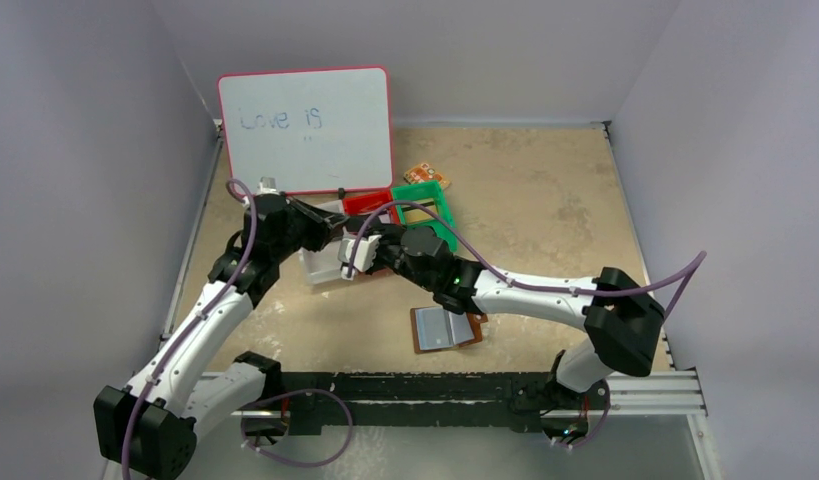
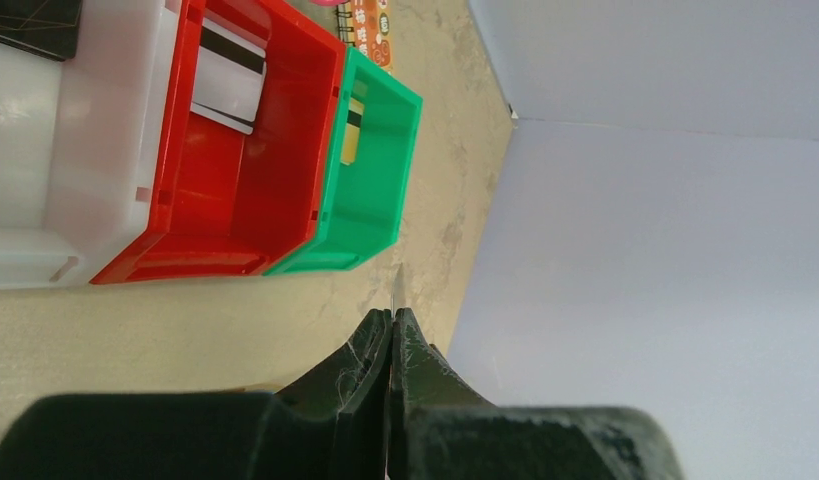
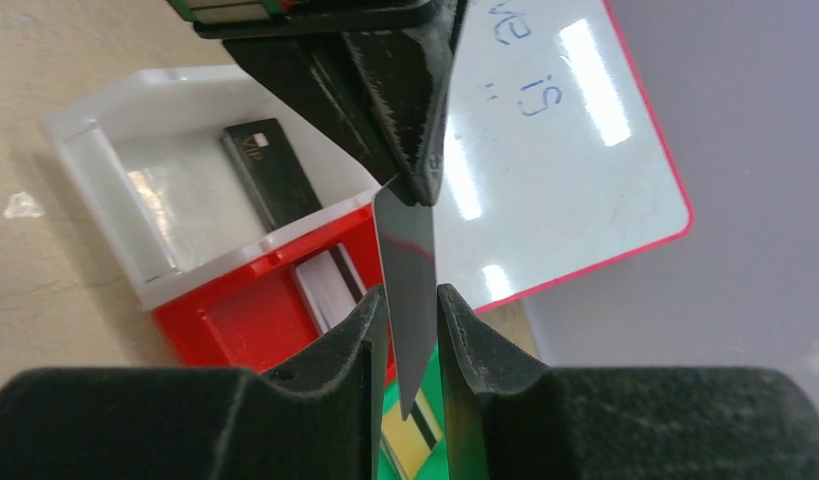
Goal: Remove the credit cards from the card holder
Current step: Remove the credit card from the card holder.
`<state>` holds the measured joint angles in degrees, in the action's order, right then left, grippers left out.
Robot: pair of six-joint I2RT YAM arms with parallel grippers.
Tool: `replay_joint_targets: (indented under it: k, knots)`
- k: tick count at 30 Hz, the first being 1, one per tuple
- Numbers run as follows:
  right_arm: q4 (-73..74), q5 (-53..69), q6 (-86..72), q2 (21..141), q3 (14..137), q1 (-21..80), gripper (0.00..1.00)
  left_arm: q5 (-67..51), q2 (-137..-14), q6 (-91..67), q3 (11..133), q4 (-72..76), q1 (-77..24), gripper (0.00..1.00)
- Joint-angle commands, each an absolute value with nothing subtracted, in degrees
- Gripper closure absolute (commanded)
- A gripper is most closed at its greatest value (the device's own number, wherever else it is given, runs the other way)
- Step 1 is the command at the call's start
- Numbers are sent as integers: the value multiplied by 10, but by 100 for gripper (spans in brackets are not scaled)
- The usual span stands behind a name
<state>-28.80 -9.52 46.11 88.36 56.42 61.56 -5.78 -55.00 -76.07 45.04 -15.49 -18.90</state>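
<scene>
The brown card holder [image 1: 447, 328] lies open on the table near the right arm, pale pockets up. A dark grey credit card [image 3: 407, 262] hangs edge-on between the two grippers above the bins. My left gripper [image 2: 393, 316] is shut on it, and most of the card [image 2: 398, 285] hangs past its tips. In the right wrist view the left fingers [image 3: 417, 130] pinch the card's top corner. My right gripper [image 3: 410, 300] is open, its pads a little apart on either side of the card's lower end.
Three bins sit below the grippers. The white bin [image 3: 105, 160] holds a black card, the red bin [image 2: 245, 190] a silvery one, the green bin [image 2: 375, 170] a gold one. A whiteboard [image 1: 305, 130] leans at the back; an orange packet [image 1: 422, 172] lies beside the green bin.
</scene>
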Motion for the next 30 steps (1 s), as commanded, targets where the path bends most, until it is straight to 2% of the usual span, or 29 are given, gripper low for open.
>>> replay_joint_targets:
  k: [1, 9, 12, 17, 21, 24, 25, 30]
  knots:
    - [-380, -151, 499, 857, 560, 615, 72, -53, -531, -782, 439, -140, -191, 100]
    - [-413, -149, 530, 871, 565, 615, 73, -59, -525, -807, 421, -117, -192, 100]
    - [-419, -149, 533, 873, 567, 615, 82, -64, -526, -812, 419, -111, -191, 100]
    - [-419, -142, 542, 879, 569, 615, 86, -67, -527, -815, 418, -108, -191, 100]
    - [-418, -136, 546, 882, 570, 615, 100, -65, -525, -816, 420, -108, -191, 100]
    - [-427, -135, 545, 882, 566, 615, 100, -63, -525, -815, 424, -112, -192, 100]
    - [-431, -134, 544, 882, 564, 615, 100, -62, -525, -815, 426, -112, -192, 98]
    - [-431, -105, 508, 874, 564, 614, 100, -59, -528, -800, 442, -123, -191, 76]
